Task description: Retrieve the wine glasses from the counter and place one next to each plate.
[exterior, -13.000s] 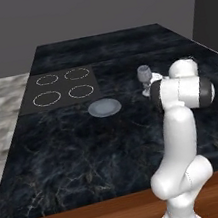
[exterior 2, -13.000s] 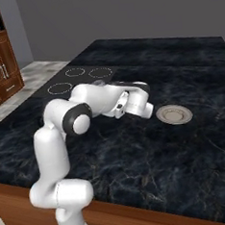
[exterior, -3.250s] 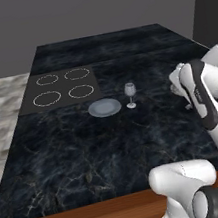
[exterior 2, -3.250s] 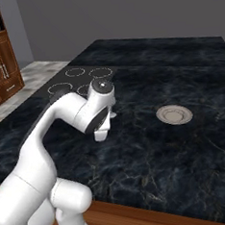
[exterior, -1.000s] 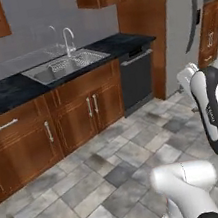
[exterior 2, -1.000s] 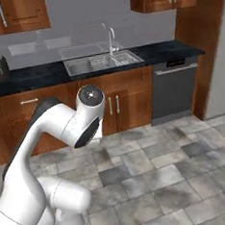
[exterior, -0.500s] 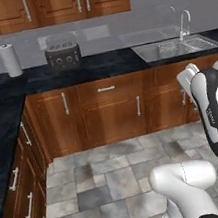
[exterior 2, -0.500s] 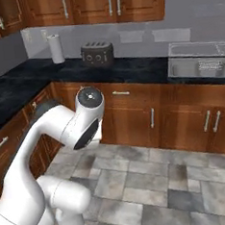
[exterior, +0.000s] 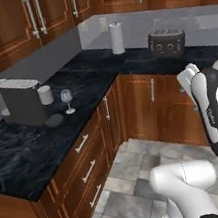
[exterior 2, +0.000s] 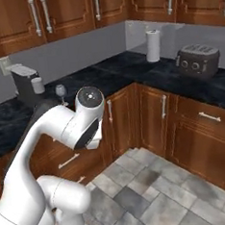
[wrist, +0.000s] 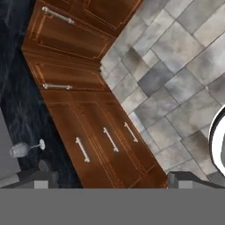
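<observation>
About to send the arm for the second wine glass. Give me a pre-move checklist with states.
1. End effector open, nothing held: ok.
2. Wine glass upright on the counter: ok.
3. Space around the glass: not ok; coffee machine and its grey cup stand close beside it.
4. Small dark object near the glass foot, touching or apart: apart.
5. End effector near the glass: not ok; the glass lies far off in the hand view.

Even, soft light all round, faint shadows, a dull sheen on the black marble-veined counter (exterior: 46, 142); everything slightly coarse, softly blurred.
</observation>
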You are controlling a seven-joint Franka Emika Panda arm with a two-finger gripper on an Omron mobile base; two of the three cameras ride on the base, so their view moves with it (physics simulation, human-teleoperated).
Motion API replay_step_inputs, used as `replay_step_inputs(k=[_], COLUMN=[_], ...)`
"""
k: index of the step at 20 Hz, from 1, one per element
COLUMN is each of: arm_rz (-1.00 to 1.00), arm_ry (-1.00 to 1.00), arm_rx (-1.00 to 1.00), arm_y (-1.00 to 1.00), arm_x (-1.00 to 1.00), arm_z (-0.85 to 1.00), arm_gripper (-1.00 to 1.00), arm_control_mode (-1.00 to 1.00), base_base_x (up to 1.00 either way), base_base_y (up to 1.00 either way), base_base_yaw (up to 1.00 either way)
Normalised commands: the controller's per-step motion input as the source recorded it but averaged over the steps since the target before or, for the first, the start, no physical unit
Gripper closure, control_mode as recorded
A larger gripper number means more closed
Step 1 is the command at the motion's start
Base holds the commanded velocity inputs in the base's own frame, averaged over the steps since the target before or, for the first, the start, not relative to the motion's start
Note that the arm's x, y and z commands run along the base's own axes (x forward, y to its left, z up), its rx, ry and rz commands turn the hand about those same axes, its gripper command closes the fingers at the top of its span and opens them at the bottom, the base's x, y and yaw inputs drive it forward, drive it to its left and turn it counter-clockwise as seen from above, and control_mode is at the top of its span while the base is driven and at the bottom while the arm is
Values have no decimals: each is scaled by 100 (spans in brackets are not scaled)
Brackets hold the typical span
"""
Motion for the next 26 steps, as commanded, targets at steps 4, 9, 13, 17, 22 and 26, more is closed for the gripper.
replay_step_inputs(k=[4,9,13,17,22,26], arm_rz=[0,0,0,0,0,0], arm_ry=[0,0,0,0,0,0], arm_rx=[0,0,0,0,0,0], arm_y=[0,0,0,0,0,0], arm_x=[0,0,0,0,0,0], arm_z=[0,0,0,0,0,0], arm_gripper=[-100,-100,-100,-100,-100,-100], arm_control_mode=[100,100,100,100,100,100], base_base_x=[60,60,41,4,-6,4], base_base_y=[-5,-5,-47,-77,-95,-73], base_base_yaw=[81,79,57,39,11,26])
